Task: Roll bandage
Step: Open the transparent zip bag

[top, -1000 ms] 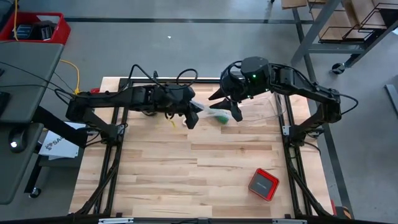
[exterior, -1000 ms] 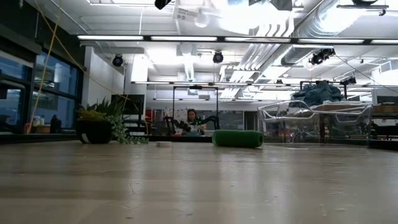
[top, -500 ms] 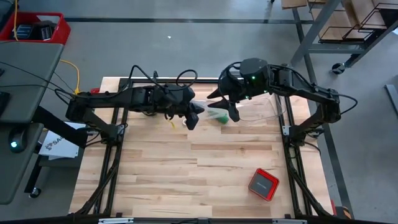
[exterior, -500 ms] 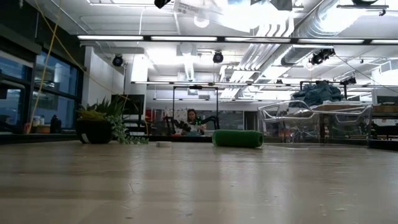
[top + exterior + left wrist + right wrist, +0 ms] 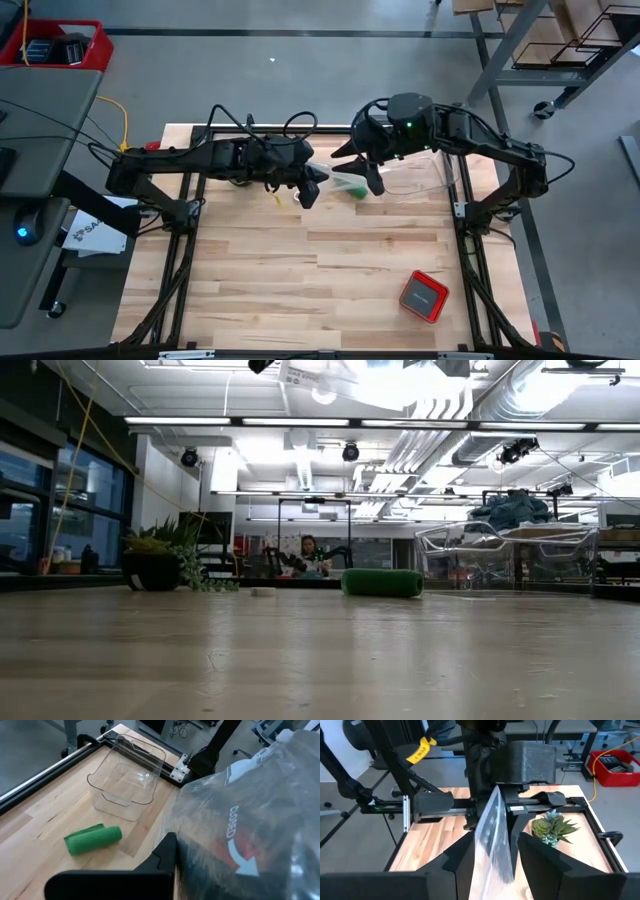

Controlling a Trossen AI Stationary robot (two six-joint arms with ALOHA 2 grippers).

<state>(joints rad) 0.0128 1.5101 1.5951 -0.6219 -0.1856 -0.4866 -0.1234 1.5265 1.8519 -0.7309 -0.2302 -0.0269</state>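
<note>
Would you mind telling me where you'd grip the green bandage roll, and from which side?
Probably from above, across the middle of the bandage roll: it lies on its side on the table, ends free, beside the clear tray.

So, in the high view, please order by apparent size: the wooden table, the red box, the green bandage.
1. The wooden table, by far the largest.
2. The red box.
3. The green bandage, smallest; it is partly hidden under the right pincer, so only part of it shows.
</note>
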